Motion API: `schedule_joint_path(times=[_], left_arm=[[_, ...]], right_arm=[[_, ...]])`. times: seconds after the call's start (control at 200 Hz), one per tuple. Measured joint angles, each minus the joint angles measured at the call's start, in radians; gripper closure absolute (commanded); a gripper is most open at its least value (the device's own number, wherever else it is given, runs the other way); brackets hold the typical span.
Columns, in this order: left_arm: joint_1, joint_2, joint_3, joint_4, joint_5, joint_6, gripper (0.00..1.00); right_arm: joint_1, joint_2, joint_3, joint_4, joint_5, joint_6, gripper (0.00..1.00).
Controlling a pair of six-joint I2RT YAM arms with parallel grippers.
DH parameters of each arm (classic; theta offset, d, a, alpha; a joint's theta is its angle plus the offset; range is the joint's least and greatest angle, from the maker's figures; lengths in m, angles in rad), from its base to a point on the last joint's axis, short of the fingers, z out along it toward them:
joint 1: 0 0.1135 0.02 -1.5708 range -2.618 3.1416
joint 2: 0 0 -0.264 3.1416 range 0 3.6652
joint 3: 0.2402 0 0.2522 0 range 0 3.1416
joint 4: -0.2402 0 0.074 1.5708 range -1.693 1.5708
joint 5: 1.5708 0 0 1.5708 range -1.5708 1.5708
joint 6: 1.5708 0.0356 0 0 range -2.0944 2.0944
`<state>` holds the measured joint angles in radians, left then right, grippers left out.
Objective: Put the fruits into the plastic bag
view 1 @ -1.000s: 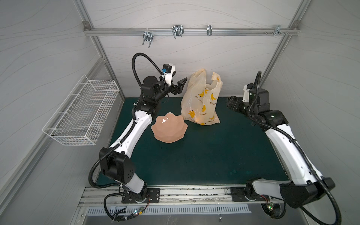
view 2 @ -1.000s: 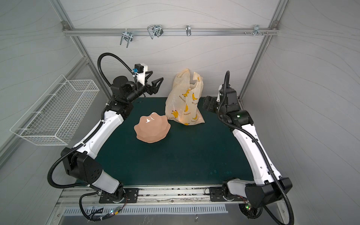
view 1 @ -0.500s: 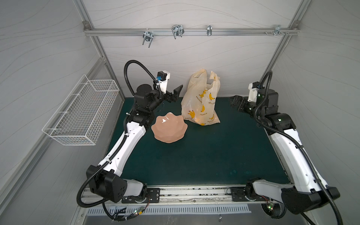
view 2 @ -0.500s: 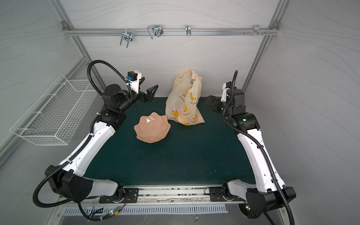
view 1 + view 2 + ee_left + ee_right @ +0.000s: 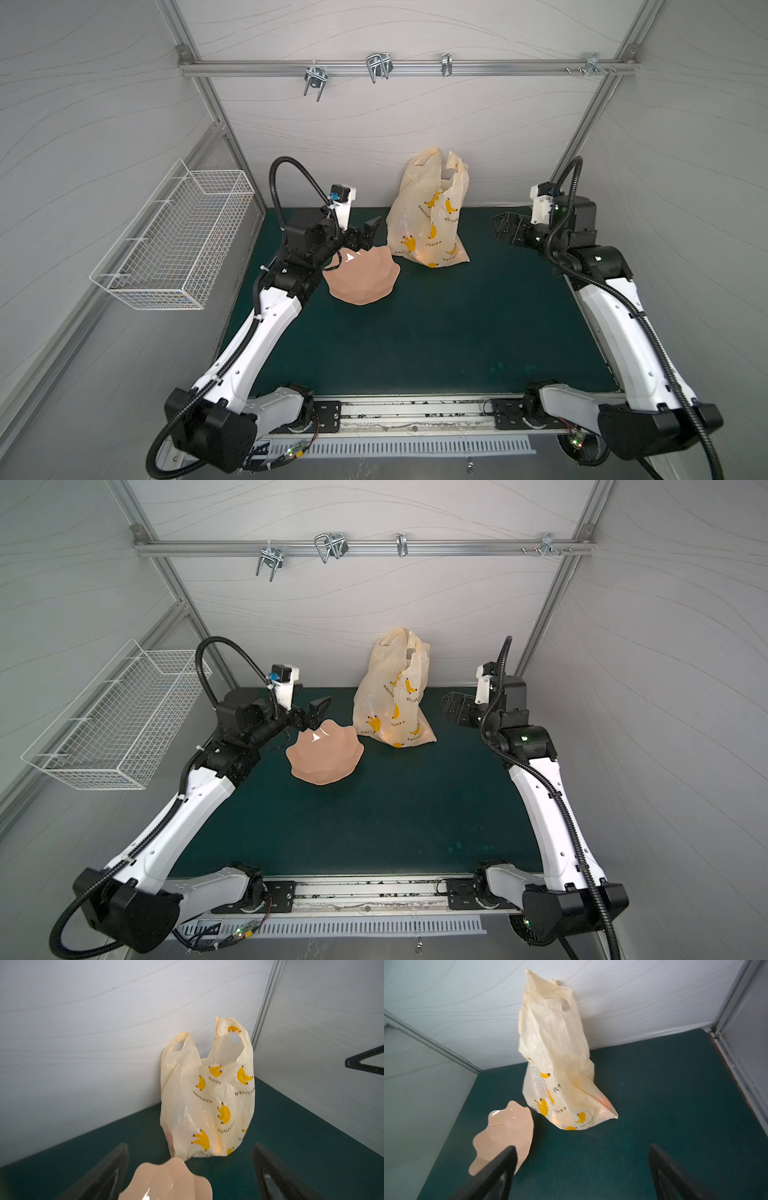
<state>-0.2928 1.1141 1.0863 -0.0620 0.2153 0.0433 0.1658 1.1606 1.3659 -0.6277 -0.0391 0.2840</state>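
Note:
The plastic bag (image 5: 430, 216) (image 5: 392, 700) (image 5: 207, 1101) (image 5: 556, 1064) stands upright against the back wall, handles up, with no gripper touching it. No loose fruits show. Only faint orange-pink tints (image 5: 602, 1101) show through the bag's bottom. My left gripper (image 5: 368, 232) (image 5: 316, 712) (image 5: 190, 1145) hangs open and empty over the far rim of the pink bowl (image 5: 361, 278) (image 5: 324, 754) (image 5: 166, 1182) (image 5: 504, 1132), left of the bag. My right gripper (image 5: 500, 226) (image 5: 451, 706) (image 5: 582, 1148) hangs open and empty to the right of the bag, above the mat.
A white wire basket (image 5: 174, 241) (image 5: 120, 725) hangs on the left wall. A metal rail with hooks (image 5: 378, 68) crosses the back wall above the bag. The green mat (image 5: 415, 332) stretches from the bowl and bag to the front edge.
The left gripper has moved down toward the bowl; the right one has barely moved. Both jaws have opened wider. The bag has stayed put.

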Motion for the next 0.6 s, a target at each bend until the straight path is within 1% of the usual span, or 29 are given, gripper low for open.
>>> schedule_joint_path(times=[0.055,0.11,0.2,0.25,0.315,0.39,0.485,0.6], left_arm=[[0.015,-0.058,-0.074,-0.007,-0.039,-0.023,0.02],[0.063,-0.117,-0.150,-0.005,-0.073,-0.055,0.01],[0.210,-0.205,-0.296,0.024,-0.130,-0.128,0.01],[0.296,-0.233,-0.375,0.046,-0.158,-0.166,0.01],[0.367,-0.238,-0.460,0.076,-0.213,-0.188,0.01],[0.391,-0.216,-0.538,0.106,-0.253,-0.188,0.01],[0.410,-0.177,-0.610,0.159,-0.282,-0.181,0.01],[0.433,-0.140,-0.698,0.275,-0.302,-0.178,0.01]], right_arm=[[-0.039,-0.022,-0.048,0.000,0.011,-0.010,0.01],[-0.089,-0.052,-0.106,0.008,0.024,-0.018,0.01],[-0.147,-0.096,-0.195,0.022,0.074,-0.029,0.01],[-0.160,-0.109,-0.236,0.038,0.095,-0.034,0.01],[-0.165,-0.116,-0.301,0.083,0.116,-0.039,0.01],[-0.171,-0.117,-0.389,0.157,0.135,-0.039,0.01],[-0.179,-0.130,-0.552,0.290,0.156,-0.039,0.01],[-0.185,-0.124,-0.720,0.408,0.193,-0.038,0.01]])
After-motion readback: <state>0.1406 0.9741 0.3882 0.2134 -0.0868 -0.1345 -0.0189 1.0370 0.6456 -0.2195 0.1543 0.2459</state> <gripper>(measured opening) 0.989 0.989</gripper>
